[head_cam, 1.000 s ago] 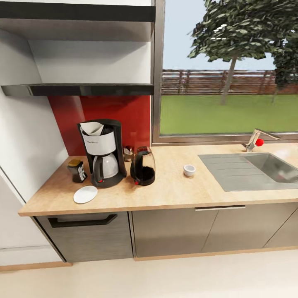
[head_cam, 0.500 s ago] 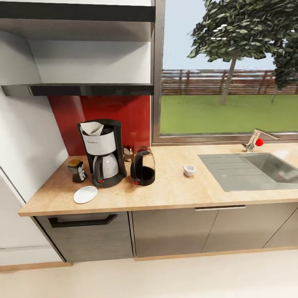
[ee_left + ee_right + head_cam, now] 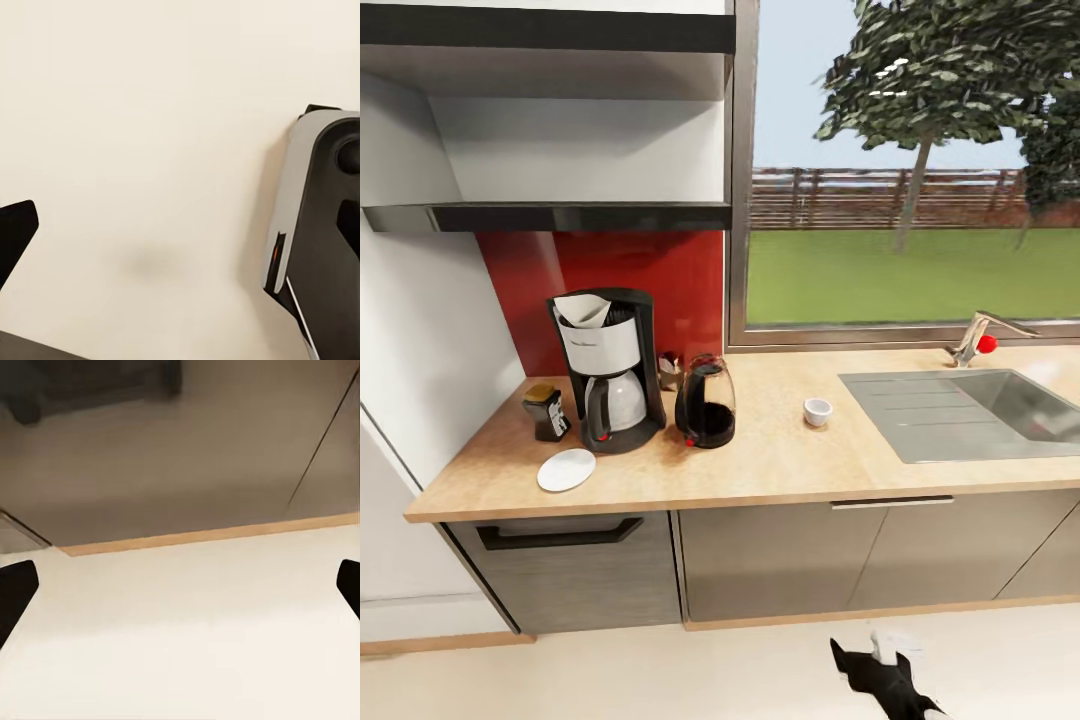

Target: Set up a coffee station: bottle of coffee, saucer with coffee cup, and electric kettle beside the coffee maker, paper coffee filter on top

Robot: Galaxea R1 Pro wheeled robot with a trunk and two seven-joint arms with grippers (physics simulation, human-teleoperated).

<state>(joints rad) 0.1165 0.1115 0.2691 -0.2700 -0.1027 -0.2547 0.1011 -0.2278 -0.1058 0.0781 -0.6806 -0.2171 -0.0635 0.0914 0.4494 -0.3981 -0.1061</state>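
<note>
The black and white coffee maker [image 3: 607, 372] stands at the counter's left end with a white paper filter [image 3: 582, 310] on top. A dark coffee bottle [image 3: 547, 412] sits just left of it, and the white saucer [image 3: 567, 469] lies bare in front. The dark electric kettle [image 3: 706, 402] stands right of the maker. Farther right, the small white cup [image 3: 817, 411] sits on the wood. My right gripper [image 3: 865, 652] shows low over the floor, open [image 3: 180, 592] and holding nothing. My left gripper [image 3: 180, 240] hangs over the floor, one fingertip [image 3: 15, 234] far out, open.
A steel sink [image 3: 980, 410] with a tap [image 3: 978, 338] takes the counter's right part. A dark shelf [image 3: 550, 216] hangs above the coffee maker. Grey cabinet fronts [image 3: 780, 555] and a drawer with a black handle [image 3: 560, 535] lie below. My base [image 3: 322, 240] is beside the left gripper.
My right gripper has come up into the head view at the lower edge. Nothing on the counter has moved.
</note>
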